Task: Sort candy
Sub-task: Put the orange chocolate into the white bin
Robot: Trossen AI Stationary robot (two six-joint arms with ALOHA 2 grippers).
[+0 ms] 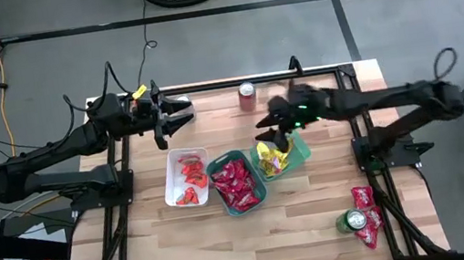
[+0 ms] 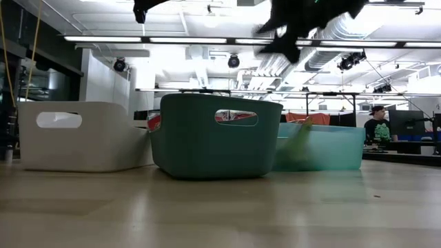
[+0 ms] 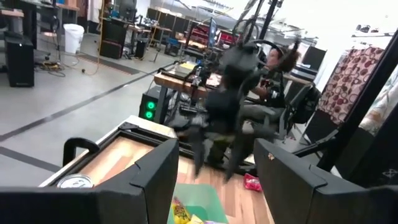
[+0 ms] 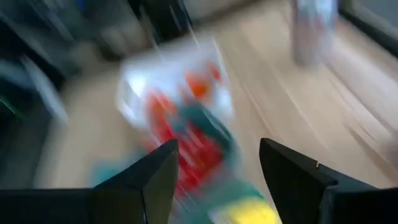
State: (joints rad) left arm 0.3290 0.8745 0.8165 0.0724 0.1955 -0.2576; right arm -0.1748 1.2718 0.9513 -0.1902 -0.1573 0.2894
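- Both sets of jaws stand spread w/ nothing between them. Confirm in each wrist view: a clear gap shows between the two dark fingers.
- High view, progress: three trays sit mid-table in a row. The white tray holds orange-red candy, the teal tray holds red candy, the green tray holds yellow candy. Judge the sort as mostly done. Left to do: a small pile of red packets on the table near the right front corner, touching a green can. A red can stands at the far edge; leave it.
- High view, pose: the right gripper hangs over the green tray, arm stretched in across the table from the right side. The left gripper waits above the far left of the table, beyond the white tray, arm reaching in from the left side.
- Low view: trays line up white, teal, green from left to right, teal nearest. Dark arm parts show at the top only; grippers can't be told apart here. A yellow-green smear shows through the wall of the green tray; it's the yellow candy inside.
- Left wrist view: you look over the table at the right arm, blurred, w/ yellow candy and the green tray below. A person sits in the room behind.
- Right wrist view: heavy blur. You can make out the white tray, red candy, a yellow patch, and a can on the wood.
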